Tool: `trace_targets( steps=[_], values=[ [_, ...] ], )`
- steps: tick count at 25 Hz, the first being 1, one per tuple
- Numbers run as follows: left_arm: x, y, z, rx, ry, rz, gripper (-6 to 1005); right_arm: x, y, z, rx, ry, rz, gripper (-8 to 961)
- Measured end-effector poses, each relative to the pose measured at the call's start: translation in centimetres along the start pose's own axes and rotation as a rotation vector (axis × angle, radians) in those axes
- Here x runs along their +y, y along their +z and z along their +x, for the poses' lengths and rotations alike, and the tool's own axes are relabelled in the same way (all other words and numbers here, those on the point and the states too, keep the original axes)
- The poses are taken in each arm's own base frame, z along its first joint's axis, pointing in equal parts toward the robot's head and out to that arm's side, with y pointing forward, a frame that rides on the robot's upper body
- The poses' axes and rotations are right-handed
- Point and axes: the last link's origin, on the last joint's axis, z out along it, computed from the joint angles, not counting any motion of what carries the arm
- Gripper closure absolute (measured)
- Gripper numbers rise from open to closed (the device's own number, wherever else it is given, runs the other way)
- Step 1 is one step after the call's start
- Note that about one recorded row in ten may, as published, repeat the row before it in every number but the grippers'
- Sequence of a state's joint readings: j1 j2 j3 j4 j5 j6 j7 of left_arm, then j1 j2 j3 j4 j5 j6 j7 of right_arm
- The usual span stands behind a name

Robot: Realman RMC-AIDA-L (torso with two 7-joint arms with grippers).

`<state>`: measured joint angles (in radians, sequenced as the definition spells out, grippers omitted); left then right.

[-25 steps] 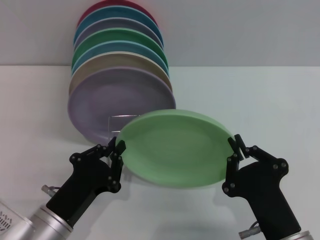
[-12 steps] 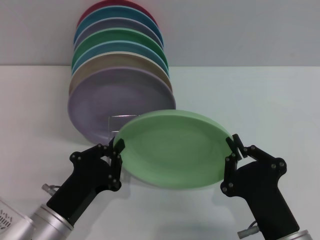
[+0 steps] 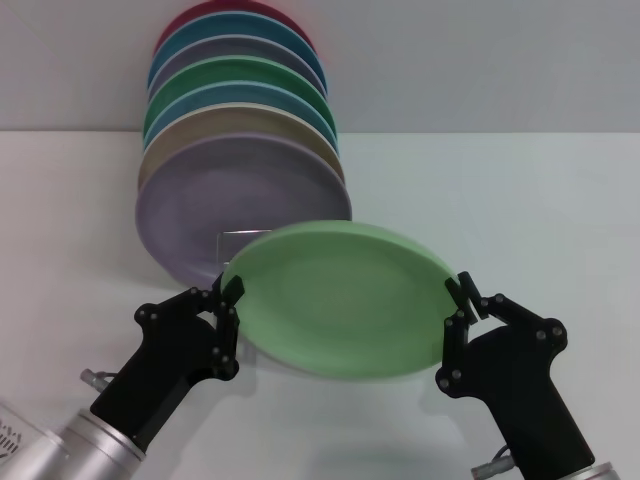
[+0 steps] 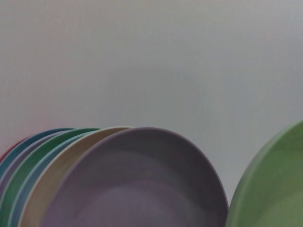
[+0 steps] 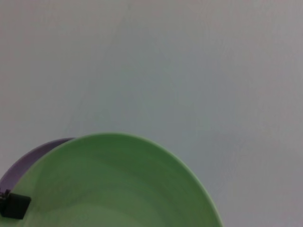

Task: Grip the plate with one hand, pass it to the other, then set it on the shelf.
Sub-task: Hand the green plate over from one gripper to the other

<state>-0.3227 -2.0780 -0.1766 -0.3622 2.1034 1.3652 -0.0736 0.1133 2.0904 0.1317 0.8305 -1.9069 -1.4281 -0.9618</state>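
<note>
The light pastel-green plate [image 3: 340, 300] hangs tilted above the table between my two grippers. My right gripper [image 3: 464, 297] is shut on its right rim. My left gripper [image 3: 228, 296] is shut on its left rim. The plate also shows in the left wrist view [image 4: 274, 189] and in the right wrist view [image 5: 113, 184], where a black left fingertip [image 5: 14, 205] sits on its far rim. The silver wire shelf [image 3: 240, 232] shows only as a front loop just behind the plate. It holds a row of standing plates.
Several plates stand in the rack at the back left, with the lilac plate [image 3: 230, 200] in front, also seen in the left wrist view [image 4: 137, 184], and a darker green plate [image 3: 240, 80] farther back. The white table [image 3: 520, 200] stretches to the right.
The green plate has shifted a little to the left, toward the rack, with both grippers moving along at its rims.
</note>
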Motion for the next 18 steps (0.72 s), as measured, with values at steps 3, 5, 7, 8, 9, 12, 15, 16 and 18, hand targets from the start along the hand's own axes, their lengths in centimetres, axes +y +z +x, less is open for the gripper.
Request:
trace_targets(
  steps=[3,5,7,8,9,12,15,16,18],
  values=[
    [0.0,-0.2,0.0,0.001,-0.003,0.006,968,-0.1,0.0,0.0,-0.002,-0.004,0.004,933],
    [0.0,-0.4,0.0,0.002,-0.005,0.009,968,-0.2,0.0,0.0,-0.007,-0.005,0.004,926],
    [0.0,-0.5,0.0,0.003,-0.006,0.011,968,-0.2,0.0,-0.1,-0.014,-0.008,0.001,920],
    [0.1,-0.6,0.0,0.008,-0.008,0.014,968,-0.2,0.0,-0.1,-0.014,-0.008,0.001,916],
    [0.0,-0.7,0.0,0.012,-0.008,0.016,967,-0.2,0.0,-0.1,-0.016,-0.007,0.001,913],
    [0.0,-0.8,0.1,0.018,-0.009,0.022,967,-0.3,-0.5,-0.9,-0.064,0.011,0.011,796],
    [-0.7,-1.2,0.7,0.057,-0.011,0.065,966,-0.2,-1.0,-1.8,-0.112,0.025,0.012,689],
    [-0.7,-1.2,0.7,0.057,-0.011,0.065,966,-0.2,-1.2,-2.1,-0.134,0.032,0.015,661],
    [-1.4,-1.3,1.1,0.083,-0.008,0.1,966,-0.2,-1.4,-2.7,-0.167,0.046,0.014,632]
  ],
)
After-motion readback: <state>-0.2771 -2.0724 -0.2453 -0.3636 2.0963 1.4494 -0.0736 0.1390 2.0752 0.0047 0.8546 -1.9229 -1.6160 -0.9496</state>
